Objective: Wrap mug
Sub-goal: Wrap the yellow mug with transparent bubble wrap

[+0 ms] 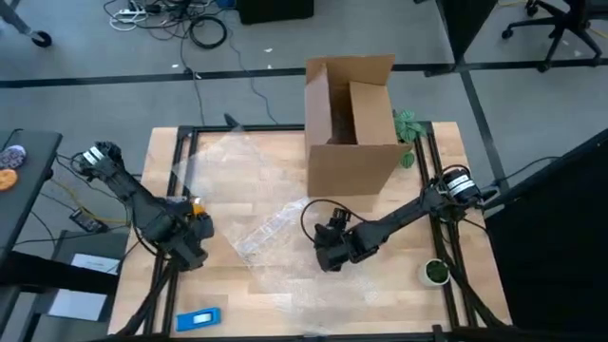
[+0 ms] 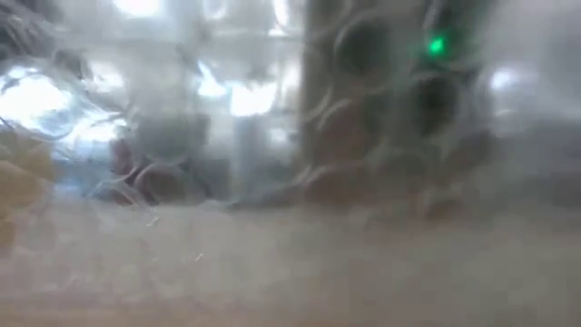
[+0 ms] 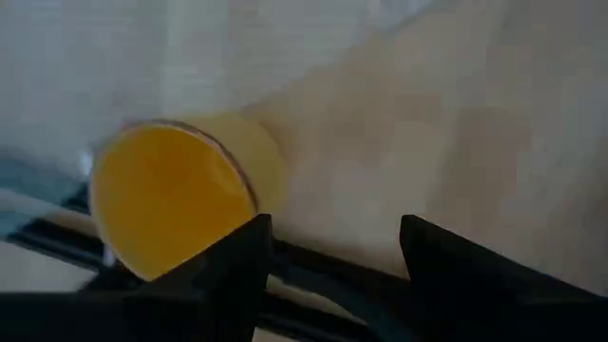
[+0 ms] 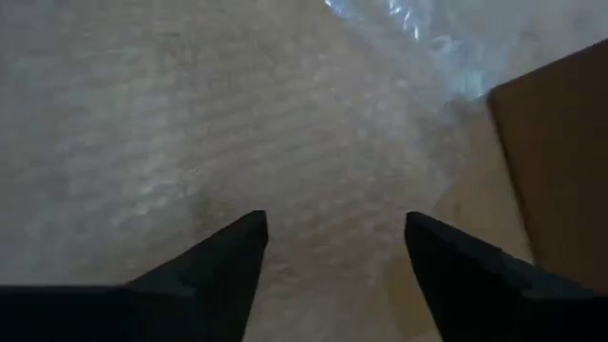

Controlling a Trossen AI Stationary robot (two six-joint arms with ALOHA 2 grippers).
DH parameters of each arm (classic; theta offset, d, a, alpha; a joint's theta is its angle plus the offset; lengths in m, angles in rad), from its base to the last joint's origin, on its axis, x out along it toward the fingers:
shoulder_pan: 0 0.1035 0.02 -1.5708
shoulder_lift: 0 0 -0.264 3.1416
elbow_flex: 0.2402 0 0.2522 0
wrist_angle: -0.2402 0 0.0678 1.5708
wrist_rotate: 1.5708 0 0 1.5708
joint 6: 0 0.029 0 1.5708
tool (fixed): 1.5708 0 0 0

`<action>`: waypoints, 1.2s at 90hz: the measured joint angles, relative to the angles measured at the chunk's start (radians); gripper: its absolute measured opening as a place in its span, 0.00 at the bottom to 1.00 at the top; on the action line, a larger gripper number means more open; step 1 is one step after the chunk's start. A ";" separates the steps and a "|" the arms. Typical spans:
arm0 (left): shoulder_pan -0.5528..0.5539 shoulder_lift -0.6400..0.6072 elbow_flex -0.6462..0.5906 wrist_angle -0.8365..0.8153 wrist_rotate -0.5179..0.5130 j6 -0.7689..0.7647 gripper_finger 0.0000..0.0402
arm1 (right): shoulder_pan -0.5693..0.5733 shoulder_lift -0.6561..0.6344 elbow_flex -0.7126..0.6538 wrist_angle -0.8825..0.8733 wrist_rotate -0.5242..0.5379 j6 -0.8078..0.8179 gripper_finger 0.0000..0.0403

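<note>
No writing is legible. Left gripper (image 3: 328, 252), open, sits beside the mug (image 3: 176, 195) near the tabletop's (image 1: 285, 285) left edge; right gripper (image 4: 337, 247) hangs open over bubble wrap (image 1: 275, 228).

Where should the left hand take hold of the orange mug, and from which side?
Likely across its rounded body. The mug stands upright, open mouth facing up, and the left hand's open fingers sit beside it; shift over and close across the wall below the rim.

Open cardboard box (image 1: 350, 128) at table's far edge; blue object (image 1: 199, 319) near front; green round object (image 1: 436, 272) right.
</note>
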 joint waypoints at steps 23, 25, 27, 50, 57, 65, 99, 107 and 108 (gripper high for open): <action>-0.061 0.026 0.029 0.098 0.128 -0.107 0.55 | 0.013 0.000 0.000 -0.003 -0.008 0.037 0.74; -0.069 0.025 0.028 0.100 0.118 -0.116 0.55 | 0.013 0.000 0.000 -0.003 -0.008 0.038 0.74; -0.075 0.026 0.027 0.105 0.108 -0.123 0.55 | 0.013 0.000 0.000 -0.003 -0.008 0.038 0.74; -0.083 0.026 0.038 0.034 -0.057 -0.119 0.55 | 0.006 0.000 0.000 -0.003 -0.001 0.024 0.75; -0.081 0.025 0.081 0.006 -0.083 -0.108 0.55 | 0.004 0.000 0.000 -0.003 0.000 0.013 0.75; -0.082 0.024 0.113 -0.056 -0.095 -0.124 0.55 | -0.004 0.000 0.000 -0.003 0.001 0.003 0.76; -0.029 0.019 0.000 -0.103 -0.070 -0.014 0.67 | -0.024 0.008 0.001 0.025 0.001 -0.007 0.77; 0.006 0.019 -0.040 -0.087 -0.034 0.011 0.72 | -0.024 0.008 0.000 0.024 0.000 -0.028 0.77; 0.010 0.019 -0.044 -0.084 -0.032 0.014 0.72 | -0.024 0.008 0.000 0.024 0.000 -0.033 0.77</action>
